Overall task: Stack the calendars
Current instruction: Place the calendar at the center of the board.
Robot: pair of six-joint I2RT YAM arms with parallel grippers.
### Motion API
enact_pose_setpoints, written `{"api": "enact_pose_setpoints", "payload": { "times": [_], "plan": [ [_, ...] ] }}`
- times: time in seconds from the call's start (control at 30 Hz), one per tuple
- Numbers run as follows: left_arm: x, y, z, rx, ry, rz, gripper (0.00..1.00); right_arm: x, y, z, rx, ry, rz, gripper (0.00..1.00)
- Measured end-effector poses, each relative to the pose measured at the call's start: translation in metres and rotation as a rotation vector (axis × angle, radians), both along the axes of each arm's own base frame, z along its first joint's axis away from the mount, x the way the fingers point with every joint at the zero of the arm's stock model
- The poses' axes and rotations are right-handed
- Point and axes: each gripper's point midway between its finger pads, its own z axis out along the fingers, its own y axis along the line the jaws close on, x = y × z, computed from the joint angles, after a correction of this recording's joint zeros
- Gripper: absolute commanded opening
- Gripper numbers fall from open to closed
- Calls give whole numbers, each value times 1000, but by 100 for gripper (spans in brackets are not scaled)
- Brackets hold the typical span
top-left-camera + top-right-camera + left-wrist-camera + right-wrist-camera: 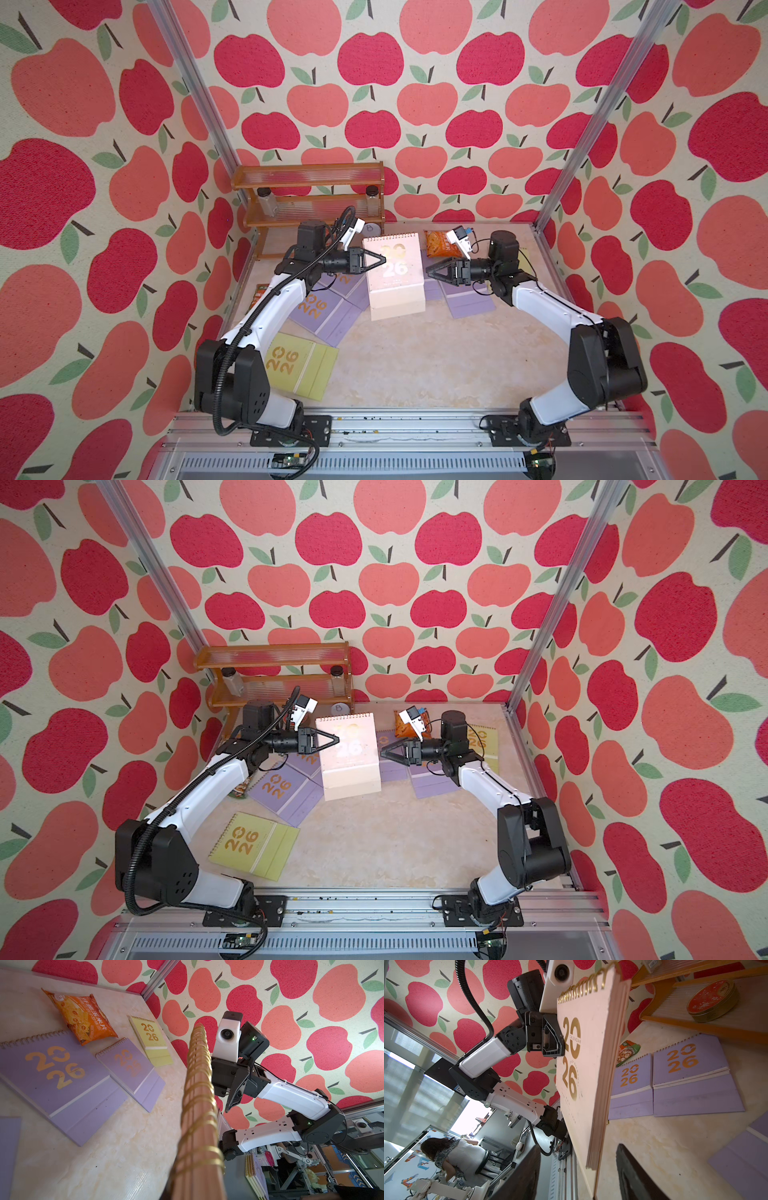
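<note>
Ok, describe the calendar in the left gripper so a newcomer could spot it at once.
Find the brown wooden shelf rack at the back corner of the table. Just in front of it, the left gripper pinches a pale peach spiral-bound calendar with gold 2026 by its side edge. It is the only peach one, held up above the flat lavender calendars.

Shelf rack [309,195] in the table's [436,374] back left corner; snack packet [438,245] right of the upright calendar [395,274]; flat calendar [303,368] front left.
</note>
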Motion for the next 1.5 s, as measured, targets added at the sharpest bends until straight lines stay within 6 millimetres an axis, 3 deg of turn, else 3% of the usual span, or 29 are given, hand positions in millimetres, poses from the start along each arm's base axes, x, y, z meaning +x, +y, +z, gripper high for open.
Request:
{"api": "enact_pose_setpoints", "payload": {
  "times": [0.17, 0.4, 0.67, 0.97, 1.03, 1.07, 1.13, 1.23, 1.33, 1.5],
  "plan": [
    [-3, -4, 8, -37, -14, -43, 0, 0, 0, -10, 16, 5, -18, 62],
    [-5, -9, 7, -56, -11, -74, 0, 11, 6, -6, 63, -2, -32, 62],
    [-7, -17, -2, -61, 13, -96, 0, -3, 22, 1, 88, -14, 21, 59],
    [-5, -18, -3, -67, 17, -94, 2, -6, 27, 7, 104, -12, 23, 17],
    [-4, -19, -4, -71, 15, -101, 10, -7, 27, 7, 105, 3, 24, 0],
    [-3, -19, -5, -73, 14, -104, 21, -6, 27, 6, 103, 16, 18, 0],
    [-1, -20, -9, -71, 26, -100, 55, -6, 28, 3, 103, 26, 15, 0],
    [4, -19, -16, -63, 44, -89, 87, -9, 27, -10, 88, 68, 7, 0],
    [9, -13, -22, -36, 76, -54, 100, -14, 26, -30, 59, 132, -3, 0],
    [22, 5, -16, 42, 47, 38, 100, -25, 19, -80, -69, 307, -61, 0]
  ]
}}
